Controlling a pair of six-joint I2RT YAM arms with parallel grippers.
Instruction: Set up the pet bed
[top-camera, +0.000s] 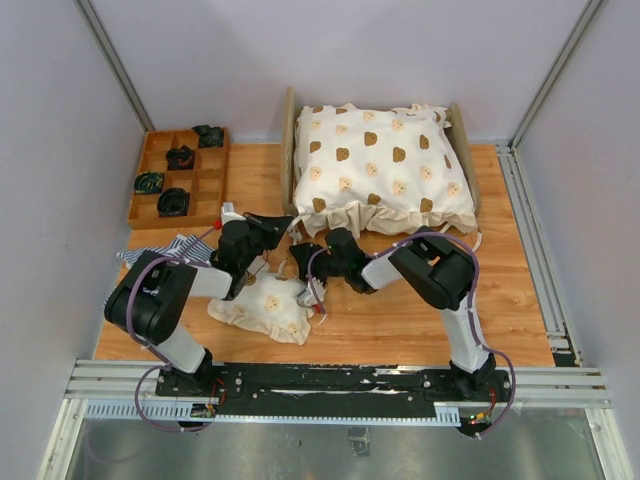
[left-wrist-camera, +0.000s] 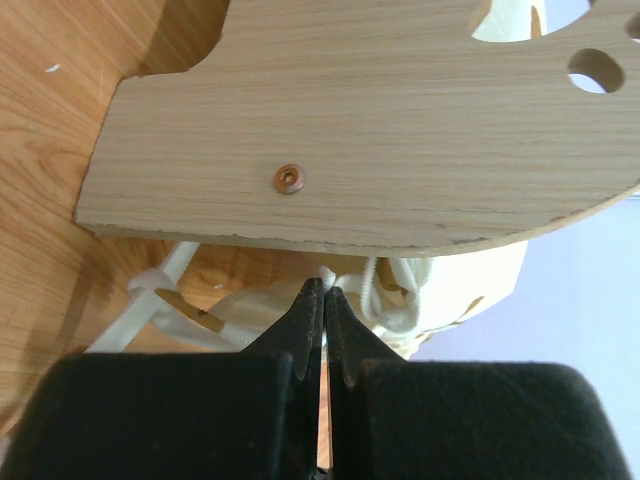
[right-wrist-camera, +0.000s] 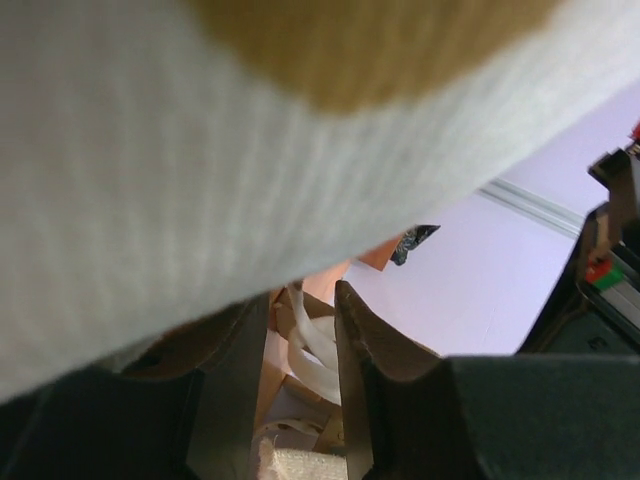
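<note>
The pet bed (top-camera: 288, 140) stands at the back centre, its plywood headboard on the left, with a cream bear-print quilt (top-camera: 380, 165) heaped over it. A blue-and-white striped mattress (top-camera: 165, 250) lies on the table under my left arm. My left gripper (top-camera: 287, 221) is at the headboard's near corner. In the left wrist view this gripper (left-wrist-camera: 323, 284) is shut on a white tie string (left-wrist-camera: 327, 272) just below the headboard (left-wrist-camera: 350, 130). My right gripper (top-camera: 300, 262) sits beside it, in front of the quilt's edge. Its jaws (right-wrist-camera: 300, 295) stand apart, with a white tie (right-wrist-camera: 315, 350) showing in the gap.
A brown compartment tray (top-camera: 150, 190) with dark objects sits at the back left. A small bear-print pillow (top-camera: 265, 308) lies on the table between the arms. Cream pillow fabric (right-wrist-camera: 200, 150) fills the upper part of the right wrist view. Walls close in on three sides.
</note>
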